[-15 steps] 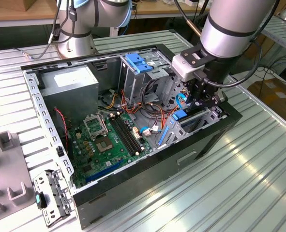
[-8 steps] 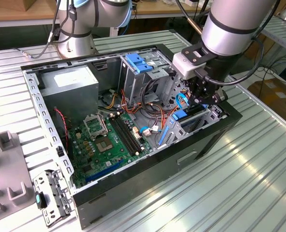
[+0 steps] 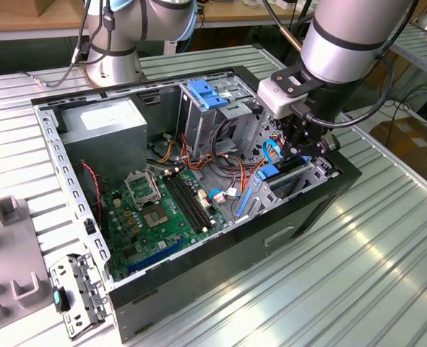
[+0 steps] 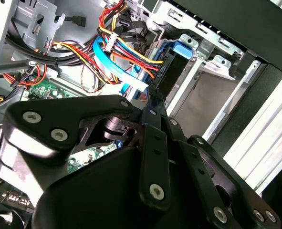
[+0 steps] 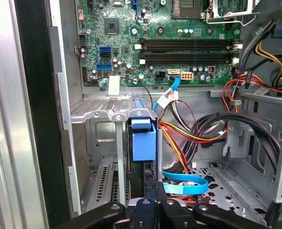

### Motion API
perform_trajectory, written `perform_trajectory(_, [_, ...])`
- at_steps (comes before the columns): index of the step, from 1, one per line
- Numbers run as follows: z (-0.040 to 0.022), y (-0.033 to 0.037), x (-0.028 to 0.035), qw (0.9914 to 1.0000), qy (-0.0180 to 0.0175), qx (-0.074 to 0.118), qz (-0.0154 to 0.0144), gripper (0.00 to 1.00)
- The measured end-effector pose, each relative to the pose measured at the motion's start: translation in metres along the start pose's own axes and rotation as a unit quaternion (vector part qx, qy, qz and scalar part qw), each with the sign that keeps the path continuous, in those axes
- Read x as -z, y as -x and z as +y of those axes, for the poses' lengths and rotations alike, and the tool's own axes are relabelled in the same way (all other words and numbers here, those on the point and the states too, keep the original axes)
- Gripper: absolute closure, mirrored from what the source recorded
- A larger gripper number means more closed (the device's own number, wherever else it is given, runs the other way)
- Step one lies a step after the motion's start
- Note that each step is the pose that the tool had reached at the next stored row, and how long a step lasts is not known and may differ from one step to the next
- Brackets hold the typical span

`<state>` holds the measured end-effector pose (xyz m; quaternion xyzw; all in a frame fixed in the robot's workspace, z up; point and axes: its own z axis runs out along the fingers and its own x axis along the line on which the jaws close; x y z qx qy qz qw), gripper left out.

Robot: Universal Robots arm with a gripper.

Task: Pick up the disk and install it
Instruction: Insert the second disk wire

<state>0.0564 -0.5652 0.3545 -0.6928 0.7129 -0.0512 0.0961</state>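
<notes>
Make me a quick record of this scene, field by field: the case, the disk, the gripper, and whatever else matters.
case: open computer case lying on a ribbed metal table
disk: on edge in the drive bay at the exterior view's right, blue rail end showing
gripper: down inside the case, at the disk's near end
motherboard: green, bare on the case floor
power supply: grey box in the far corner

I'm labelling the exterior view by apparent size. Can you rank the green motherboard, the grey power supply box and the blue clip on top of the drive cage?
Largest to smallest, as they look in the exterior view:
1. green motherboard
2. grey power supply box, smaller, though it lies farther back, so the gap is unsure
3. blue clip, clearly smallest
</notes>
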Motion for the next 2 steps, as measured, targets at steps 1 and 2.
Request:
perform_trajectory(1, [0.0000,0.0000,0.0000,1.00000,0.0000,0.000,0.0000,0.89])
perform_trajectory(2, [0.0000,0.0000,0.0000,1.00000,0.0000,0.000,0.0000,0.89])
